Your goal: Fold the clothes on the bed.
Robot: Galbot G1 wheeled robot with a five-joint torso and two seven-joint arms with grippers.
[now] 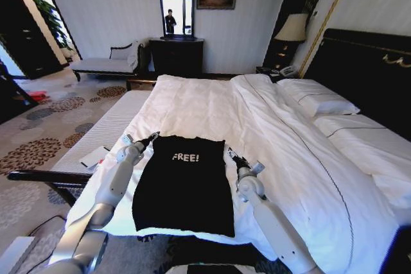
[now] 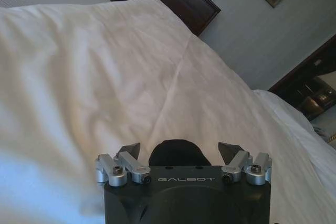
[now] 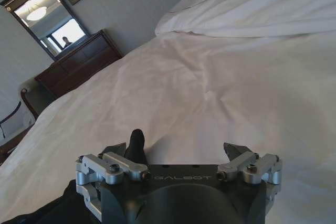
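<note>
The left pincer (image 1: 153,136) is hovering right at the far left corner of the T-shirt (image 1: 185,184), and in its wrist view the fingers (image 2: 128,149) are standing wide apart, released, with a lump of black cloth sitting between them. The right pincer (image 1: 230,154) is matching it at the T-shirt's far right corner, jaws spread too, gripping nothing, a dark tip of cloth poking up beside one finger (image 3: 114,150). My read: both arms are lining up on the top corners so the shirt can be lifted or turned evenly rather than dragged askew.

The T-shirt is lying flat and already narrowed to a tall rectangle, the "FREE!" lettering facing up near its far edge. It is resting on the white duvet at the near end of the bed (image 1: 212,104), between the two arms, its near edge close to the bed's near long side. Pillows (image 1: 321,99) are sitting well beyond the T-shirt, towards the headboard, clear of the work.

No boxes, baskets or other holders are showing near the T-shirt; the bed alone is carrying it.
</note>
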